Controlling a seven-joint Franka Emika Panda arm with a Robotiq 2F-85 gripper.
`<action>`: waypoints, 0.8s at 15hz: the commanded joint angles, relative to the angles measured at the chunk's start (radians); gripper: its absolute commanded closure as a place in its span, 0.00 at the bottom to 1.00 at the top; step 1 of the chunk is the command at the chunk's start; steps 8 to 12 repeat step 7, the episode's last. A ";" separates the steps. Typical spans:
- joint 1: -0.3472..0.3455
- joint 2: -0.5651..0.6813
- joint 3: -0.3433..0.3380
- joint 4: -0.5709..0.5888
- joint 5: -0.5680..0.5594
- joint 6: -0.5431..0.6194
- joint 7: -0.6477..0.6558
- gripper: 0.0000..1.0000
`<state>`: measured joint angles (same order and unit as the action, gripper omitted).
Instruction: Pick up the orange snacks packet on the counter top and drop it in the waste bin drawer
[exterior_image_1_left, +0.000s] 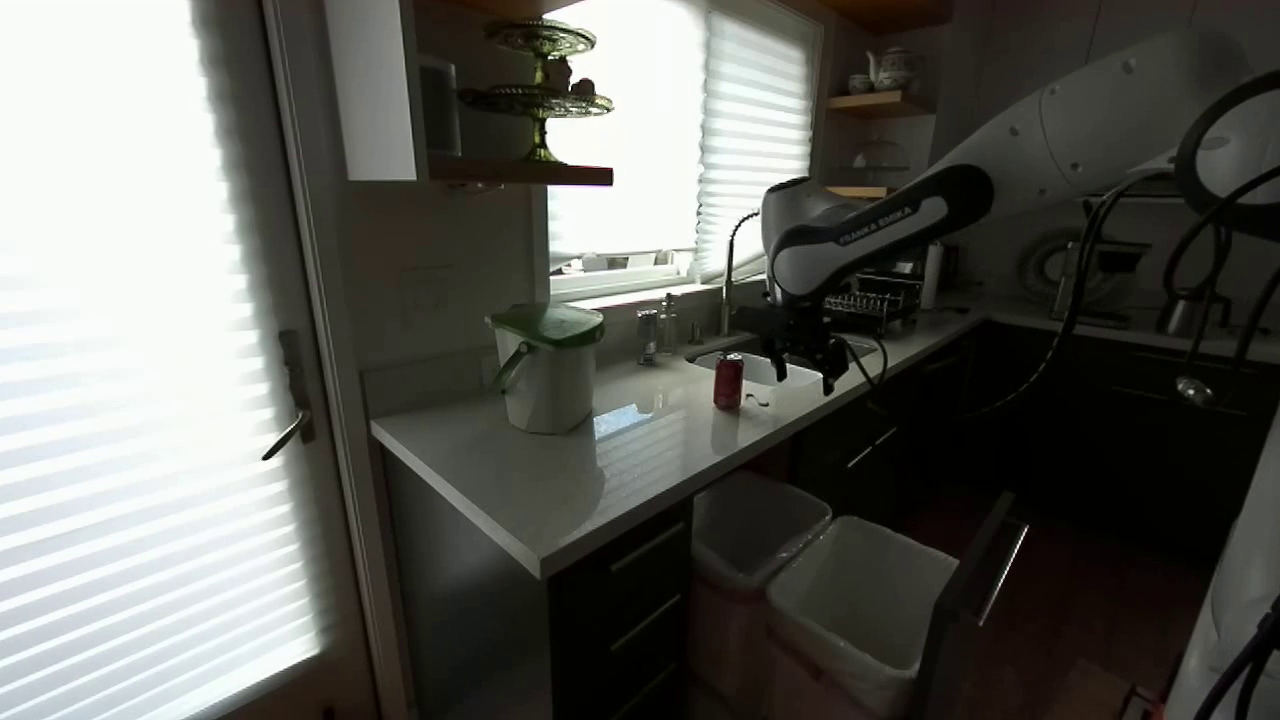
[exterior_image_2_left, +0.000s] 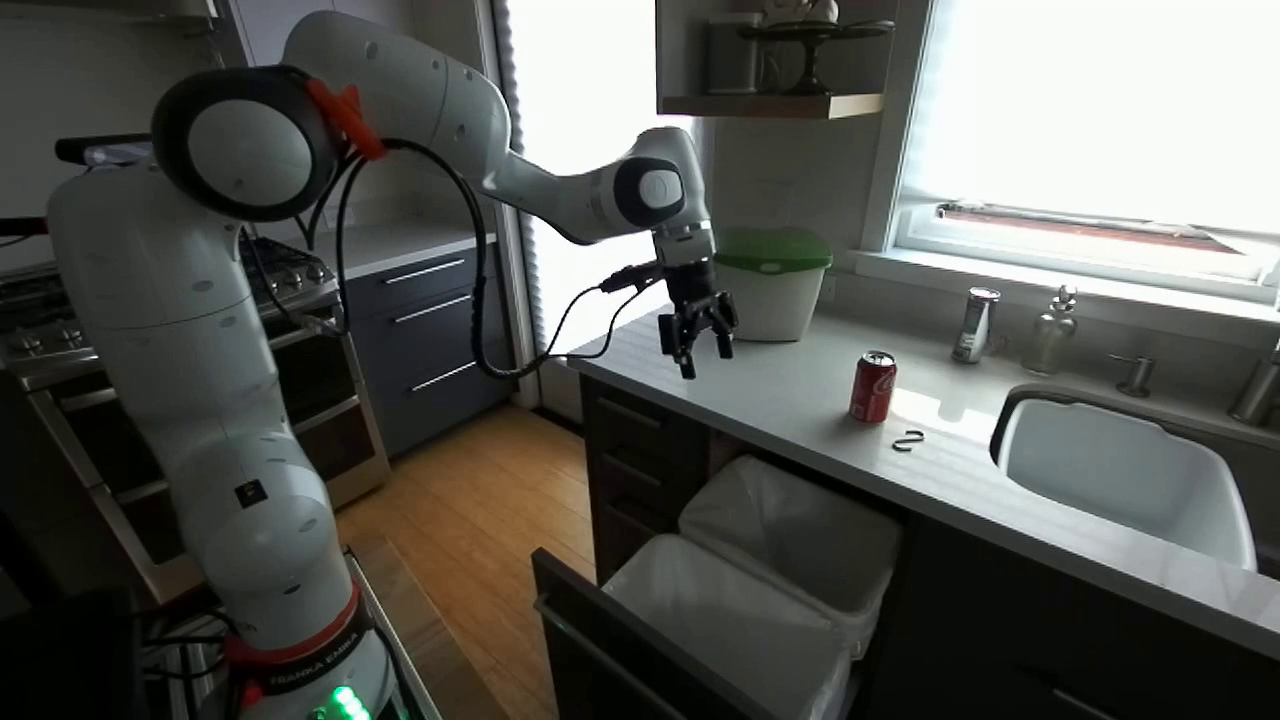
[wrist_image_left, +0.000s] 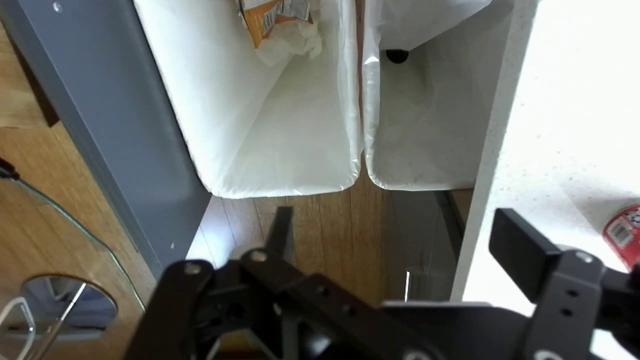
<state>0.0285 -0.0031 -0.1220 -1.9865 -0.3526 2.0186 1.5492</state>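
An orange packet (wrist_image_left: 260, 24) with printed barcode patches lies inside the white-lined bin (wrist_image_left: 287, 150) nearest the drawer front, beside crumpled whitish paper, at the top of the wrist view. The packet does not show in either exterior view. The pulled-out waste drawer holds this front bin (exterior_image_1_left: 860, 590) and a rear bin (exterior_image_1_left: 755, 520); the front bin also shows in an exterior view (exterior_image_2_left: 725, 620). My gripper (wrist_image_left: 400, 240) is open with nothing between its fingers. In both exterior views the gripper (exterior_image_1_left: 806, 375) (exterior_image_2_left: 706, 358) points down, above counter height near the counter's front edge.
A red can (exterior_image_2_left: 873, 387) and a small S-shaped hook (exterior_image_2_left: 908, 441) are on the counter (exterior_image_2_left: 800, 400). A green-lidded bucket (exterior_image_1_left: 548, 375), a silver can (exterior_image_2_left: 976, 325), a glass bottle (exterior_image_2_left: 1052, 335) and the sink (exterior_image_2_left: 1120, 470) are farther back. The drawer front (exterior_image_2_left: 640, 650) sticks out.
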 joint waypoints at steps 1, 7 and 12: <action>-0.029 -0.011 0.034 0.004 -0.005 -0.011 -0.013 0.00; -0.031 -0.010 0.036 0.002 -0.012 -0.014 -0.026 0.00; -0.031 -0.010 0.036 0.002 -0.012 -0.014 -0.026 0.00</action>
